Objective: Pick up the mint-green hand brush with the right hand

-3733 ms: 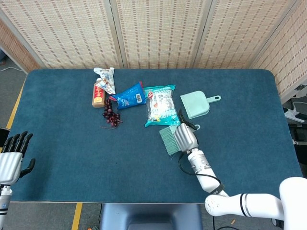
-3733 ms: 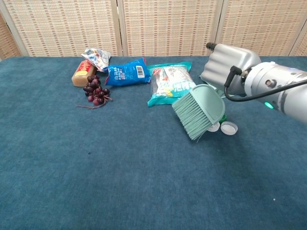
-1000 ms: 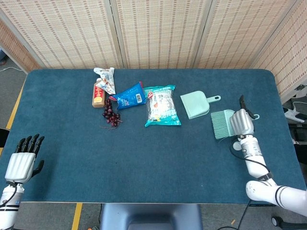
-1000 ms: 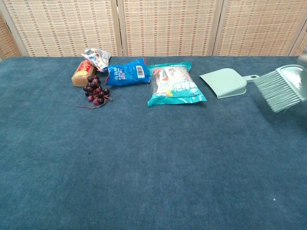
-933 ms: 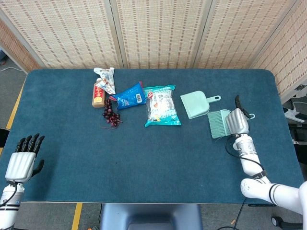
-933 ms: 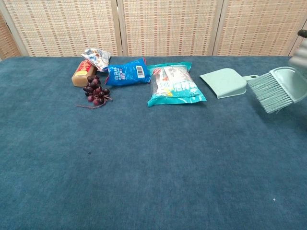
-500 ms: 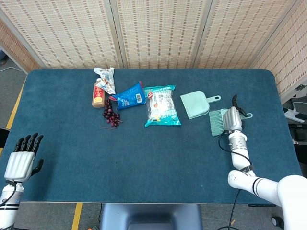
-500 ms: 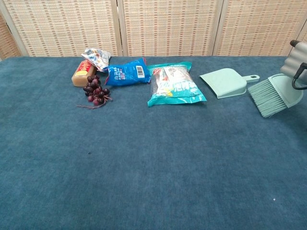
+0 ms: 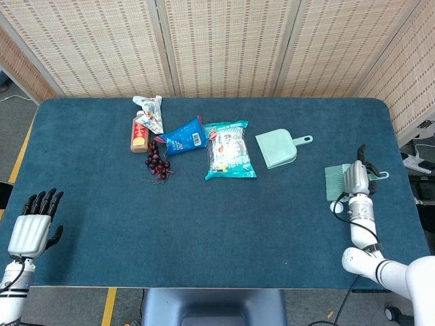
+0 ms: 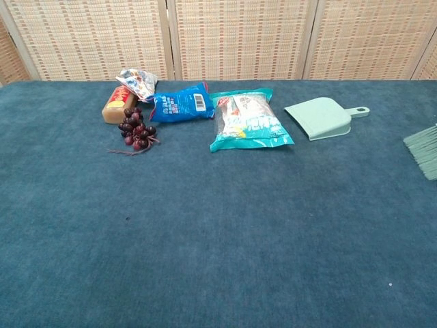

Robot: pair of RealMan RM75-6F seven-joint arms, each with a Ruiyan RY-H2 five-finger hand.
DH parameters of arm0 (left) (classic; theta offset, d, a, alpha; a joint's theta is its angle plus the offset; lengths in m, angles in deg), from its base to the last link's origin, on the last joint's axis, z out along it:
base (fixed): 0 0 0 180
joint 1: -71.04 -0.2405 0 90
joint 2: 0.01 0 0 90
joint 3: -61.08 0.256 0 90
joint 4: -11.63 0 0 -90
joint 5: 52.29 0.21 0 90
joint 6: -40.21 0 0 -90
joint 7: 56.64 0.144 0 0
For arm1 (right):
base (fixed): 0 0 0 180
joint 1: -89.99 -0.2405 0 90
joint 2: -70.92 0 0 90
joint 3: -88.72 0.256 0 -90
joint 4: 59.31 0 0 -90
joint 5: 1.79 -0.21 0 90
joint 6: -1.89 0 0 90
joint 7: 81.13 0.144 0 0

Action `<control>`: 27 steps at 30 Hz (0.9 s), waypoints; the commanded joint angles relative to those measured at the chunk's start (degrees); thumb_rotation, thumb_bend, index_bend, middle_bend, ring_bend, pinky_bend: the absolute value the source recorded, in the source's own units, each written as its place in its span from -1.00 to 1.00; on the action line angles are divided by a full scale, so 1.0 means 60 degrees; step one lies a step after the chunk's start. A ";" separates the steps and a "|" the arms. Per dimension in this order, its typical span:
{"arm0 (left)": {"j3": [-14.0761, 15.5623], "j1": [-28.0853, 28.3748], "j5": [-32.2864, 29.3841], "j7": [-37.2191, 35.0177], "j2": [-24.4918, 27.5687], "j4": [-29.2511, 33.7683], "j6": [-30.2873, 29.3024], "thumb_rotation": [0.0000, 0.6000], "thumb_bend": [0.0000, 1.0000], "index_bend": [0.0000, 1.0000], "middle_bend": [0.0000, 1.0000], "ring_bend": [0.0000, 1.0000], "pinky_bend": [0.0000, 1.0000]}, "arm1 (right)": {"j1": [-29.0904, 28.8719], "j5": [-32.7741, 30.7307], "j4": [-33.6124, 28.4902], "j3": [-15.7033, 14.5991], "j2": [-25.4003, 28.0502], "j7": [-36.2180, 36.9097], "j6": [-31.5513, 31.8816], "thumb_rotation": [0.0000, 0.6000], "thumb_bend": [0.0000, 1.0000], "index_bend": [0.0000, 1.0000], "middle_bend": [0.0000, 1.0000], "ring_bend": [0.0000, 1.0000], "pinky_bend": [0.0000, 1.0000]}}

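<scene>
My right hand (image 9: 357,179) grips the mint-green hand brush (image 9: 335,182) near the table's right side, its bristles pointing left. In the chest view only the bristle tips of the brush (image 10: 425,150) show at the right edge, and the right hand is out of frame there. My left hand (image 9: 30,227) hangs off the table's left front corner, fingers apart and holding nothing.
A mint-green dustpan (image 9: 278,148) lies left of the brush. Further left are a teal snack bag (image 9: 228,151), a blue packet (image 9: 184,136), dark grapes (image 9: 157,161), a brown bar (image 9: 139,134) and a crumpled wrapper (image 9: 151,110). The table's right edge (image 9: 404,183) runs close to my right hand.
My right hand has carried the brush to the right and slightly toward the front, away from the dustpan. In the chest view the brush has slid almost out of frame. The left hand has moved slightly.
</scene>
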 commanded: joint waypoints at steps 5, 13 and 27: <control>0.0087 0.0017 0.0182 -0.0112 -0.0013 -0.0061 -0.0010 1.00 -0.20 -1.00 -1.00 -1.00 -0.82 | 0.0499 0.0421 -0.1134 -0.0166 0.1025 0.0768 0.0557 1.00 0.01 0.97 0.79 0.26 -0.91; 0.0125 0.0006 0.0272 -0.0134 -0.0002 -0.0030 -0.0070 1.00 -0.20 -1.00 -1.00 -1.00 -0.82 | 0.0635 0.2334 -0.2417 0.0253 0.1746 0.3032 0.1002 1.00 0.01 0.97 0.79 0.26 -0.91; 0.0090 -0.0022 0.0200 0.0027 -0.0026 0.0036 -0.0131 1.00 -0.20 -1.00 -1.00 -1.00 -0.82 | 0.1034 0.5804 -0.2634 -0.1475 0.1579 0.1627 0.1955 1.00 0.01 0.97 0.79 0.26 -0.91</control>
